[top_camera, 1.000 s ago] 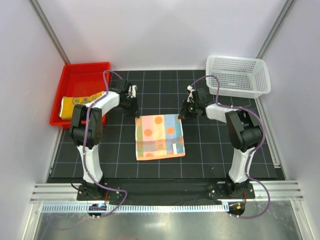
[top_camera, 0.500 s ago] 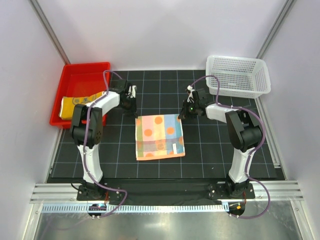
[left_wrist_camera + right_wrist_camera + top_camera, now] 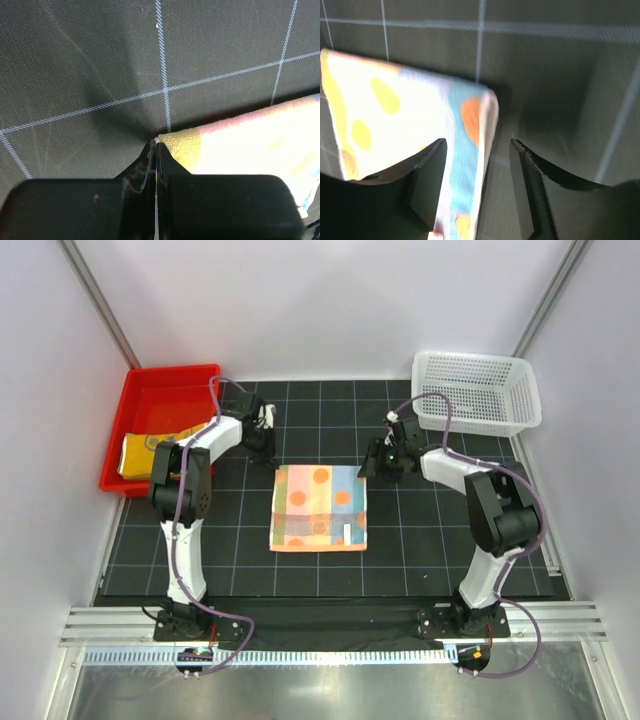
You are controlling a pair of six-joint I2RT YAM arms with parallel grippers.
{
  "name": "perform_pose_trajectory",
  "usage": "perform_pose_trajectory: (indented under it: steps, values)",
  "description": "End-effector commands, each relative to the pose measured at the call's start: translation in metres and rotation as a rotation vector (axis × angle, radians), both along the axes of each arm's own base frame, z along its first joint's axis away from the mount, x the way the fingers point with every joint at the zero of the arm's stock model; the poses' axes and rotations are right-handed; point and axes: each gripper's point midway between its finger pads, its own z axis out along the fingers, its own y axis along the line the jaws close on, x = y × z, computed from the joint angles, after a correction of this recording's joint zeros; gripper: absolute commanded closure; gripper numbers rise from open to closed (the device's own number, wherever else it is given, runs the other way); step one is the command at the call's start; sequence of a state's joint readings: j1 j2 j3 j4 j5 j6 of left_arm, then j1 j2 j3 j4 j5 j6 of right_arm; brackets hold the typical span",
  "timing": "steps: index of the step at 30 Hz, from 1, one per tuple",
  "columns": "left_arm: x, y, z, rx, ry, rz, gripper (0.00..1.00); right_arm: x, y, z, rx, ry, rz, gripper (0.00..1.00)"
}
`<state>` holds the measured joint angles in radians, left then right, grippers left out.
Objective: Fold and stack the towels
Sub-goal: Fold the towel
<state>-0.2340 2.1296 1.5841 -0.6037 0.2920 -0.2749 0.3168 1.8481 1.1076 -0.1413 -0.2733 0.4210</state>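
Currently the polka-dot towel point(image 3: 320, 508) lies flat at the centre of the black gridded surface point(image 3: 420, 540), between the two arms, as a near-square that appears to be folded over at least once. The left jaws are pressed together with cloth between them. Their tips sit at the towel's far left corner, and the left wrist view shows that corner pinched between them. The right jaws stand apart above the far right corner with the towel's right edge showing in the gap between them and no cloth held. The yellow-orange towel point(image 3: 150, 448) rests in the red tray point(image 3: 165, 390) at the far left, and the white mesh basket point(image 3: 478, 390) stands at the far right. No green towel is visible. Handling: the cloth is judged light, soft and limp, so it will sag from any single hold and will not keep its shape when pushed. Take hold at the corners or along a hem, one corner per arm, pinching all layers together. Keep the edge taut between the two holds so the layers do not slide apart.
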Motion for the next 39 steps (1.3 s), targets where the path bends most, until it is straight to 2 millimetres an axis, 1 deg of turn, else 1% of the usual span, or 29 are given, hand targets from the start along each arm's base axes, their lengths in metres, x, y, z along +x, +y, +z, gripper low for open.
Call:
perform_pose_trajectory:
  steps: [1,2,3,4,5,6,7,8,9,10,11,12,13,14,16,17,19,21,23,26,30,32,34,36,39]
  values:
    - [0.009,-0.005,0.010,-0.033,-0.024,-0.007,1.00,-0.034,-0.014,0.018,0.021,0.081,-0.131,0.39]
    - [0.009,-0.007,0.010,-0.039,-0.022,-0.010,1.00,-0.055,-0.017,0.004,0.020,0.131,-0.146,0.39]
    - [0.009,-0.006,0.010,-0.039,-0.021,-0.010,1.00,-0.063,-0.015,0.012,0.035,0.122,-0.151,0.38]
    - [0.011,-0.006,0.010,-0.038,-0.024,-0.011,1.00,-0.071,-0.014,0.012,0.056,0.146,-0.185,0.38]
    - [0.011,-0.005,0.008,-0.033,-0.020,-0.009,1.00,-0.084,-0.018,0.002,0.055,0.175,-0.210,0.38]
    - [0.011,-0.006,0.007,-0.033,-0.019,-0.012,1.00,-0.089,-0.013,0.013,0.089,0.149,-0.215,0.38]
    - [0.012,-0.006,0.008,-0.033,-0.022,-0.014,1.00,-0.094,-0.011,0.014,0.126,0.168,-0.256,0.38]
    - [0.012,-0.006,0.008,-0.034,-0.022,-0.014,1.00,-0.104,-0.013,0.009,0.132,0.183,-0.280,0.38]
    - [0.012,-0.007,0.006,-0.034,-0.017,-0.015,1.00,-0.105,-0.011,0.013,0.158,0.174,-0.301,0.38]
    - [0.012,-0.007,0.006,-0.035,-0.014,-0.015,1.00,-0.109,-0.006,0.025,0.187,0.149,-0.306,0.38]
    - [0.012,-0.006,0.007,-0.036,-0.014,-0.015,1.00,-0.116,-0.006,0.022,0.206,0.173,-0.346,0.38]
    - [0.012,-0.006,0.006,-0.035,-0.010,-0.011,1.00,-0.118,-0.007,0.023,0.203,0.163,-0.375,0.38]
    - [0.010,-0.007,0.005,-0.037,-0.006,-0.012,1.00,-0.125,0.001,0.031,0.221,0.142,-0.364,0.38]
    - [0.010,-0.007,0.006,-0.039,-0.005,-0.007,1.00,-0.131,0.001,0.027,0.228,0.162,-0.411,0.38]
    - [0.009,-0.006,0.004,-0.040,0.002,-0.003,1.00,-0.135,0.003,0.026,0.240,0.139,-0.457,0.38]
    - [0.008,-0.007,0.004,-0.039,0.003,-0.001,1.00,-0.145,0.005,0.020,0.264,0.162,-0.479,0.39]
    - [0.008,-0.006,0.004,-0.040,0.005,0.002,1.00,-0.146,0.009,0.021,0.304,0.153,-0.501,0.39]
    - [0.008,-0.006,0.003,-0.037,0.007,0.004,1.00,-0.150,0.007,0.016,0.290,0.148,-0.537,0.41]
    - [0.009,-0.006,0.002,-0.036,0.007,0.003,1.00,-0.151,0.005,0.015,0.274,0.131,-0.559,0.42]
    - [0.012,-0.007,0.001,-0.038,0.002,-0.004,1.00,-0.158,0.009,0.012,0.264,0.133,-0.561,0.45]
    - [0.014,-0.010,-0.001,-0.053,0.005,-0.006,1.00,-0.169,0.021,0.006,0.243,0.147,-0.535,0.49]
    - [0.014,-0.011,-0.002,-0.055,0.008,-0.006,1.00,-0.173,0.018,0.003,0.222,0.137,-0.557,0.52]
    - [0.014,-0.011,-0.003,-0.052,0.008,-0.006,1.00,-0.179,0.021,0.001,0.213,0.144,-0.556,0.53]
    - [0.014,-0.009,-0.005,-0.047,0.010,-0.002,1.00,-0.184,0.017,-0.004,0.173,0.146,-0.566,0.55]
    - [0.014,-0.009,-0.006,-0.048,0.013,0.000,1.00,-0.189,0.020,-0.008,0.164,0.149,-0.566,0.55]
